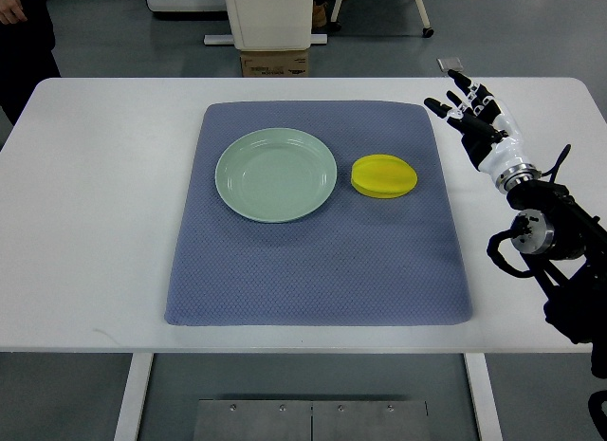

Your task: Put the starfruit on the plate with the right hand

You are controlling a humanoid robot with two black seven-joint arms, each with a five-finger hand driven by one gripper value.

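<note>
Clearly nothing is grasped yet: the yellow, ridged plastic starfruit (383, 176) lies on the blue-grey textured cloth mat (313, 270), just beside the empty pale green round plate (276, 174), so only a short carry is needed. The right hand (471, 112) hovers off the mat's far right corner, fingers spread and empty, probably ready to reach in.

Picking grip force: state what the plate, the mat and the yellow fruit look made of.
Plate: smooth pale green, faint sheen, likely plastic or glazed ceramic.
Mat: blue-grey, dotted weave, looks like fabric or soft foam.
Yellow fruit: uniform glossy yellow, probably a plastic model.
</note>
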